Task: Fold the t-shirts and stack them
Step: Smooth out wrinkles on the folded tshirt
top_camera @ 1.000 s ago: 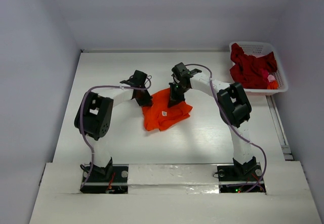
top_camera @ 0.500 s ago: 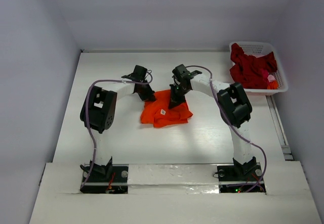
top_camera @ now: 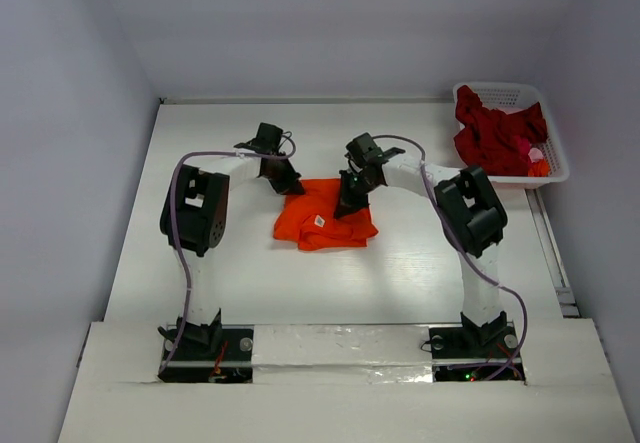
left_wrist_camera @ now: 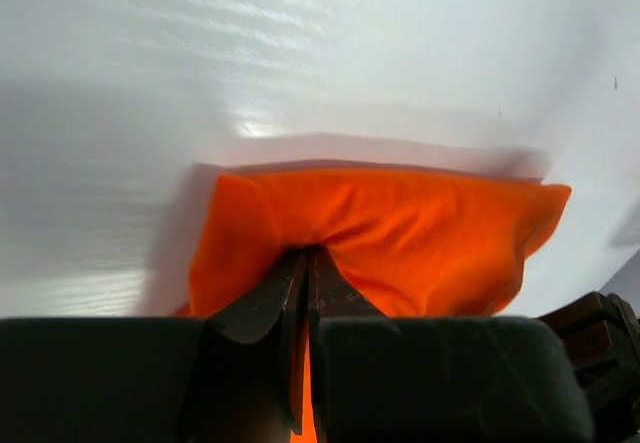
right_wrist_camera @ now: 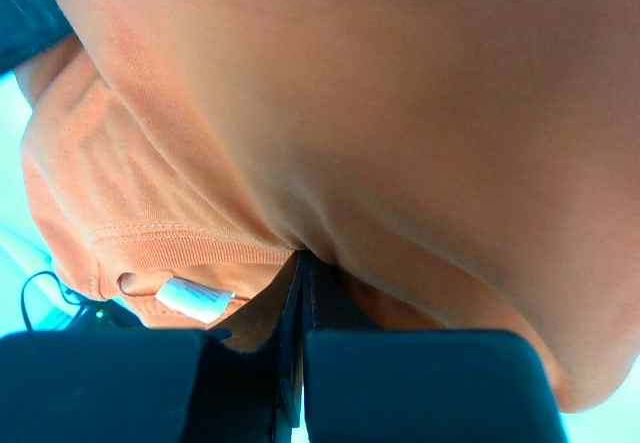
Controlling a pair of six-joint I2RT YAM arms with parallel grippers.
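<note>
A bright orange t-shirt (top_camera: 325,218) with a small white label (top_camera: 320,222) lies bunched in the middle of the table (top_camera: 200,133). My left gripper (top_camera: 291,187) is shut on its far left edge; the left wrist view shows orange cloth (left_wrist_camera: 400,233) pinched between the closed jaws (left_wrist_camera: 307,258). My right gripper (top_camera: 346,206) is shut on the far right part of the same shirt (right_wrist_camera: 350,113), whose label (right_wrist_camera: 195,299) shows beside the fingers. A dark crimson t-shirt (top_camera: 490,133) lies heaped in the basket.
A white latticed plastic basket (top_camera: 548,133) stands at the far right corner, with bits of pink and orange cloth beside the crimson one. White walls close the table at the back and both sides.
Both grippers have moved with the orange shirt, the left one towards the back. The shirt covers about the same area as before, and has shifted only slightly.
</note>
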